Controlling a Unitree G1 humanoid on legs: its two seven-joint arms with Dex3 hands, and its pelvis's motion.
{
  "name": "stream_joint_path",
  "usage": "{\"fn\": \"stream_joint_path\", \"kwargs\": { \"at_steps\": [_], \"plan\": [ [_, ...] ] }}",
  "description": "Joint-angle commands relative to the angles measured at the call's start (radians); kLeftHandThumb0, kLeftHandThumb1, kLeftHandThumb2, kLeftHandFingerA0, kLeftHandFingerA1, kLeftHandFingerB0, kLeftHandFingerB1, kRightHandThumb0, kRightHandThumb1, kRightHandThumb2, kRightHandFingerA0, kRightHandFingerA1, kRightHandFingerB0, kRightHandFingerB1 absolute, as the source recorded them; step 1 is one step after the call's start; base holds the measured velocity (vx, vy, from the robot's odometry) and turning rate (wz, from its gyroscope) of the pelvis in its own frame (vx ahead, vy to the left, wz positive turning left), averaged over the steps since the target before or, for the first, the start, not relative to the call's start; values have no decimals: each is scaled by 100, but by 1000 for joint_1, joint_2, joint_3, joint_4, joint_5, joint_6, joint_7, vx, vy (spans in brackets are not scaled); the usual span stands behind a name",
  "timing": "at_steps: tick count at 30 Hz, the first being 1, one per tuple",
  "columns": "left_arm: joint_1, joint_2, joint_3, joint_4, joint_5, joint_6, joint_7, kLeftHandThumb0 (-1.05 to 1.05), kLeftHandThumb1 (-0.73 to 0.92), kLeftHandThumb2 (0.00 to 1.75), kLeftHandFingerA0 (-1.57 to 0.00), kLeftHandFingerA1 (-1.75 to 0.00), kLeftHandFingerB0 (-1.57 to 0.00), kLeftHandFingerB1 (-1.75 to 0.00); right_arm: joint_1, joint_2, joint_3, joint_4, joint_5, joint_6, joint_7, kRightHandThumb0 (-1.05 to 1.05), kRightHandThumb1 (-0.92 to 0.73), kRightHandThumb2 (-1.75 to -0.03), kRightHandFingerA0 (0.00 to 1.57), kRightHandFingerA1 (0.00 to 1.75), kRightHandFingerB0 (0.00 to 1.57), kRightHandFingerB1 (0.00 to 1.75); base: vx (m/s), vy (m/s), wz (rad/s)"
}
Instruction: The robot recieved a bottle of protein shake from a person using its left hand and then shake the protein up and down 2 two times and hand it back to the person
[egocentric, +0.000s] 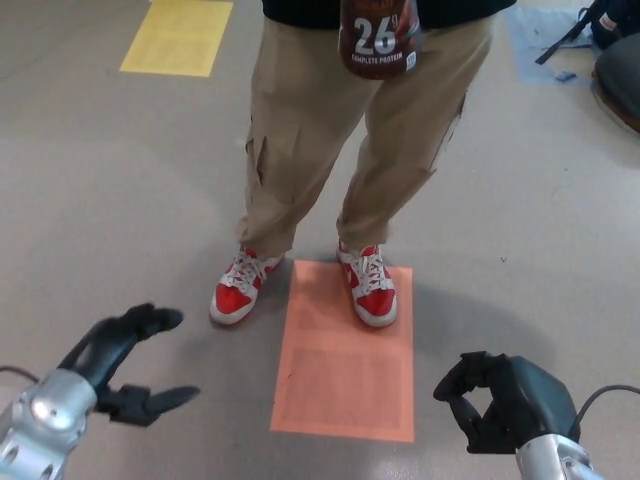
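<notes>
The dark brown protein shake bottle (378, 38) with white "26" lettering shows at the top edge, in front of the person's waist; its upper part and whatever holds it are cut off. My left hand (125, 362) is low at the bottom left, far below the bottle, open with its thumb and fingers spread and nothing in it. At the bottom right my right hand (495, 398) hangs low, its fingers curled in on nothing.
A person in tan cargo trousers (345, 140) and red shoes (240, 285) stands facing me, one shoe on an orange floor rectangle (348, 365). A yellow floor mark (178, 35) lies at top left. Dark bags (612, 40) sit at top right.
</notes>
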Motion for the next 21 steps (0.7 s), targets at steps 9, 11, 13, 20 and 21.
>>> {"fn": "stream_joint_path", "kwargs": {
  "at_steps": [9, 11, 13, 20, 21],
  "plan": [
    [-39, 41, -111, 329, 227, -379, 381, -62, 48, 75, -29, -44, -9, -36, -50, -31, -21, 4, 16, 29, 17, -45, -50, -117, 108, 114, 92, 83, 0, 0, 0],
    [-56, 46, -136, 343, 251, -368, 389, -64, 51, 77, -29, -44, -8, -36, -55, -29, -22, 5, 15, 37, 7, -45, -50, -116, 111, 115, 93, 83, 0, 0, 0],
    [-59, 50, -151, 351, 263, -379, 404, -66, 53, 79, -29, -44, -8, -36, -55, -27, -25, 7, 18, 45, 10, -45, -50, -115, 108, 109, 93, 83, 0, 0, 0],
    [-28, 17, -114, 361, 229, -435, 491, -60, 55, 81, -35, -46, -16, -39, -63, -27, -30, 10, 18, 68, 27, -45, -51, -113, 103, 104, 91, 81, 0, 0, 0],
    [-24, 14, -110, 360, 228, -441, 504, -52, 67, 60, -44, -36, -24, -30, -65, -28, -29, 9, 16, 67, 26, -45, -51, -114, 104, 105, 91, 81, 0, 0, 0]
  ]
}}
